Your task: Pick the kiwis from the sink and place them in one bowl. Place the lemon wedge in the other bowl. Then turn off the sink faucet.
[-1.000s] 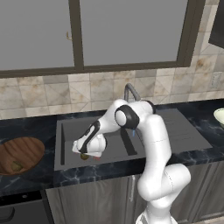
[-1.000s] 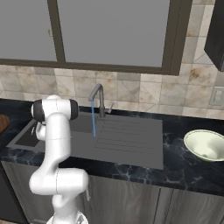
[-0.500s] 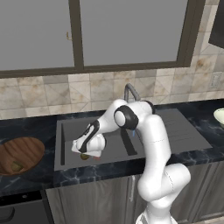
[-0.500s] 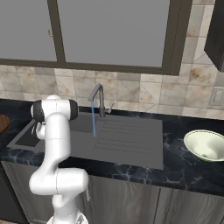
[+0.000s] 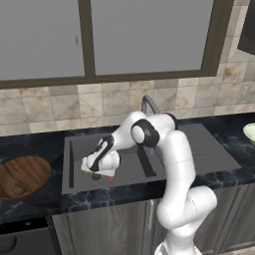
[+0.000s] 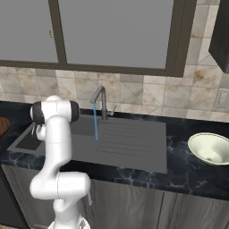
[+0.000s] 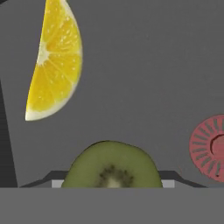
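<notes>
Low in the sink (image 5: 149,169), my gripper (image 5: 96,172) has its jaws closed against both sides of a brownish-green kiwi (image 7: 111,162), which is now slightly off the basin floor. In the hand view my gripper (image 7: 113,183) has the fruit's cut face between its tips. A yellow lemon wedge (image 7: 54,61) lies just beyond it. A second kiwi (image 5: 19,189) sits in the wooden bowl (image 5: 30,169) on the left counter. The pale bowl (image 6: 210,148) stands on the right counter. The faucet (image 6: 102,99) runs a thin blue stream (image 6: 95,121).
A red-pink drain cover (image 7: 209,148) lies on the basin floor to one side of the kiwi. The ribbed drainboard (image 6: 129,138) takes up the sink's right part. Black marble counter (image 6: 179,167) surrounds the basin, with a tiled wall and window behind.
The jaws have narrowed from wide open onto the kiwi. The arm has barely moved in the basin.
</notes>
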